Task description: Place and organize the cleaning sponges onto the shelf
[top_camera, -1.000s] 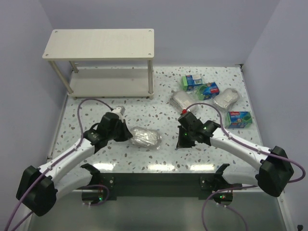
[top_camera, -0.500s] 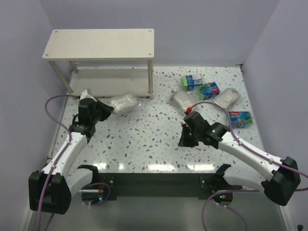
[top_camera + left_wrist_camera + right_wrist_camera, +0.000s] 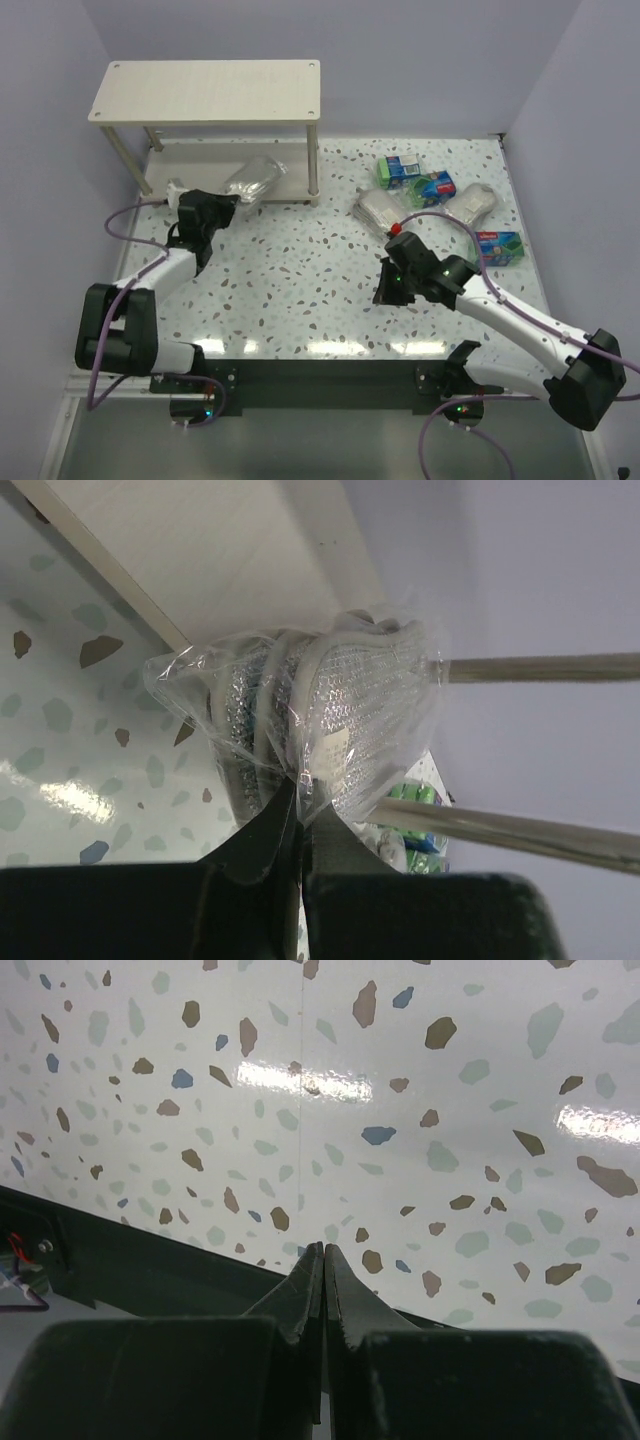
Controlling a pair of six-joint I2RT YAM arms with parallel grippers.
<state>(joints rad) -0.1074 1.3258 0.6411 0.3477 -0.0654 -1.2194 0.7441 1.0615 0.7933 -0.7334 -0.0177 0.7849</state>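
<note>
My left gripper (image 3: 226,199) is shut on the clear wrap of a silvery-grey scourer pack (image 3: 251,179) and holds it at the front edge of the shelf's lower board (image 3: 190,172). In the left wrist view the pack (image 3: 320,705) hangs from the gripper (image 3: 300,792) in front of the lower board (image 3: 230,550). My right gripper (image 3: 384,291) is shut and empty over bare table; the right wrist view shows the gripper (image 3: 325,1250) near the table's front edge. At the right lie two more scourers (image 3: 378,208) (image 3: 470,203) and three green packs (image 3: 400,167) (image 3: 433,185) (image 3: 497,247).
The shelf's top board (image 3: 207,90) overhangs the lower one on thin legs (image 3: 313,172). In the left wrist view two legs (image 3: 540,667) (image 3: 500,830) cross right of the pack. Purple walls close in on the left, back and right.
My left gripper has carried the scourer pack from the table's middle to the left and back, up to the lower shelf board. The right gripper has barely moved.
</note>
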